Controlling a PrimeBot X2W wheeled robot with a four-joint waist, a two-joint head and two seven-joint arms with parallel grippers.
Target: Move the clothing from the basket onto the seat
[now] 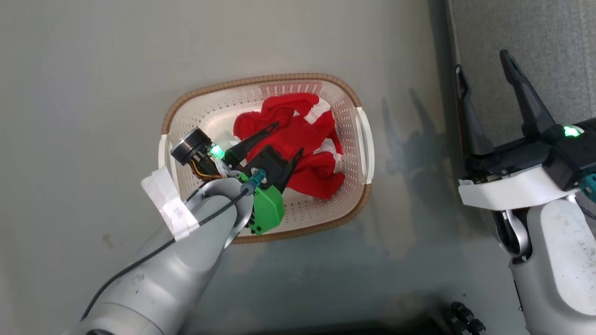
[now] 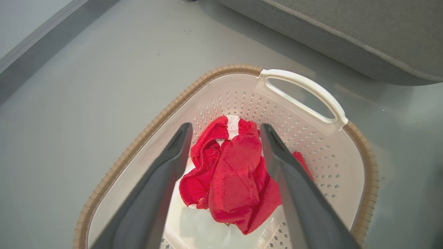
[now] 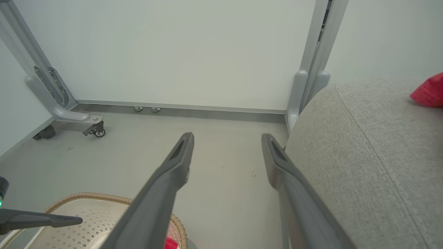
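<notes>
The cream perforated basket [image 1: 354, 116] with a brown rim stands on the grey floor and holds crumpled red clothing [image 1: 312, 135] with white trim. My left gripper [image 1: 287, 137] hangs open just above that heap, one finger on each side of it; in the left wrist view the clothing [image 2: 235, 176] lies between the spread fingers [image 2: 173, 162] inside the basket [image 2: 346, 166]. My right gripper [image 1: 482, 70] stands open and empty to the right, over the edge of the grey seat [image 1: 549, 51]. A red garment [image 3: 429, 91] lies on the seat [image 3: 363, 148] in the right wrist view.
A pale wall panel with a grey frame on castor wheels [image 3: 95, 129] stands beyond the basket [image 3: 86, 211]. Grey floor [image 1: 93, 93] surrounds the basket. A dark part of my own base [image 1: 461, 318] shows at the bottom edge.
</notes>
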